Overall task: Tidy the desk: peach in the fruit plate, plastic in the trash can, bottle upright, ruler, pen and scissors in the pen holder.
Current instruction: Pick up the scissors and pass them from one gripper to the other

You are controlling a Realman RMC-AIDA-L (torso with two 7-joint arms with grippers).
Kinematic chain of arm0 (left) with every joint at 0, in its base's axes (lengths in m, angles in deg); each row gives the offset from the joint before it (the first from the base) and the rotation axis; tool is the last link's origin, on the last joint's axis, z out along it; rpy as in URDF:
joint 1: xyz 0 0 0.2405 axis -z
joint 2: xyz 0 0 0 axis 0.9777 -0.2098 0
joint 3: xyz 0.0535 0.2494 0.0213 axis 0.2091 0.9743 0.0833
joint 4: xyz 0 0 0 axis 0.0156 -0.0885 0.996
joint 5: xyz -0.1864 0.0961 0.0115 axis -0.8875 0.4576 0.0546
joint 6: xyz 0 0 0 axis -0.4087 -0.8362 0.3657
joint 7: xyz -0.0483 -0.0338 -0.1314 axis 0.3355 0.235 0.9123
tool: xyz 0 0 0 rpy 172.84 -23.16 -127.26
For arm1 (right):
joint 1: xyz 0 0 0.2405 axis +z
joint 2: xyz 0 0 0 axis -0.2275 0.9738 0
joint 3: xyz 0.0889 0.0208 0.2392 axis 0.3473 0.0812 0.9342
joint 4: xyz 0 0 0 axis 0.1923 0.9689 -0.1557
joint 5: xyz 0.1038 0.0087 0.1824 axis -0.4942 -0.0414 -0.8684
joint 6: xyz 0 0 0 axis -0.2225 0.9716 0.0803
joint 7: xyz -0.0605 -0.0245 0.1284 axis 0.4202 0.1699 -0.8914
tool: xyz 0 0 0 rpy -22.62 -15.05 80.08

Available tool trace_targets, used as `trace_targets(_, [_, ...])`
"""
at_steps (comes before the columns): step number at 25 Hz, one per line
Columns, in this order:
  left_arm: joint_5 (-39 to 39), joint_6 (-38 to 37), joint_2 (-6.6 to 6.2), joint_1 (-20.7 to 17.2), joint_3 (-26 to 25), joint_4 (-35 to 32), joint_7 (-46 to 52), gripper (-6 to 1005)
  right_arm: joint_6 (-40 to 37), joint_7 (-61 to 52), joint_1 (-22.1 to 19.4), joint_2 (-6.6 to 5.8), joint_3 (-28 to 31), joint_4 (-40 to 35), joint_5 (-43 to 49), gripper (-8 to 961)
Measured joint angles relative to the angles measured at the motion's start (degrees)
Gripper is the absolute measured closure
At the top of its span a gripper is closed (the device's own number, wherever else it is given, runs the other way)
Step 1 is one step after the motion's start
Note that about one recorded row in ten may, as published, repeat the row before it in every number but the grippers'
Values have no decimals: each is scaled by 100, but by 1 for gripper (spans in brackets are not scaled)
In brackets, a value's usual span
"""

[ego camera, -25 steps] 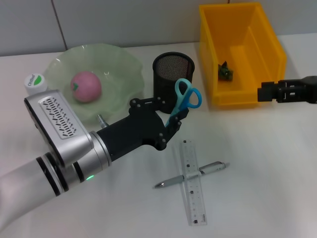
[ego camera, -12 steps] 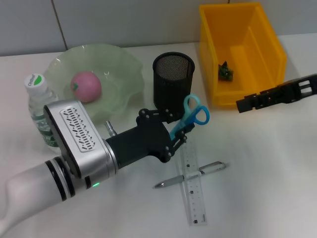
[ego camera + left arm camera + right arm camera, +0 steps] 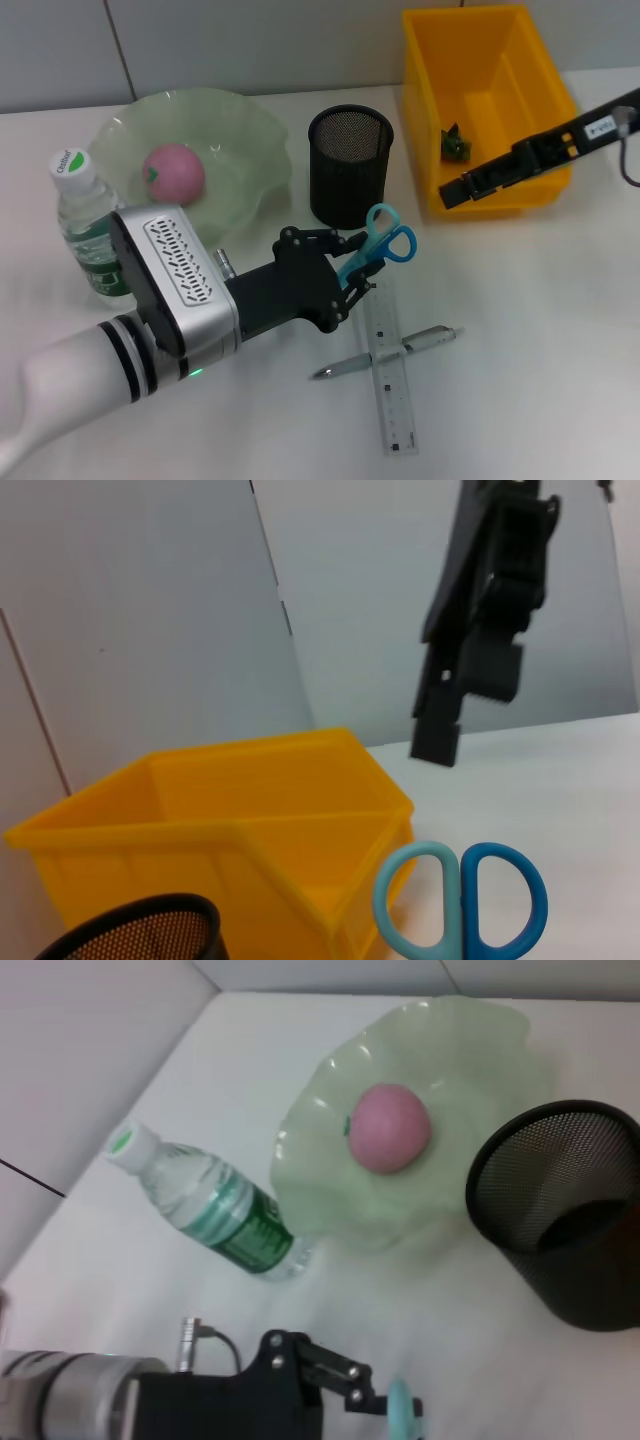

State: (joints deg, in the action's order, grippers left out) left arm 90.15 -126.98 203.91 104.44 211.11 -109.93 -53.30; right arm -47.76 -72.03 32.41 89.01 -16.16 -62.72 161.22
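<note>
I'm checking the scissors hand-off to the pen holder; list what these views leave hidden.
- Scissors blades: head view, covered by the left claw; left wrist view, cut off by the frame edge.
- Pen holder inside: head view, dark mesh; right wrist view, only shadow.
- Right claw fingers: head view, too small to tell open or shut.
- Green scrap in the yellow bin: too small to identify.

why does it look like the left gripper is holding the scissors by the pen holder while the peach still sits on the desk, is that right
Not quite. The peach is not on the desk; it already lies in the fruit plate, as the head view shows. The rest holds: the left gripper grips the scissors beside the pen holder.
</note>
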Motion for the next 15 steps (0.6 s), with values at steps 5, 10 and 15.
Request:
trace_targets(5, [82, 129, -22, -128, 4, -353, 22, 696, 424, -149, 208, 58, -453, 70, 95, 261])
trace_targets(10, [296, 736, -14, -207, 8, -688, 135, 694, 667, -263, 430, 108, -676, 225, 113, 263])
trace_targets(15, [371, 1002, -4, -38, 17, -640, 381, 692, 939, -371, 609, 147, -1000, 349, 116, 265])
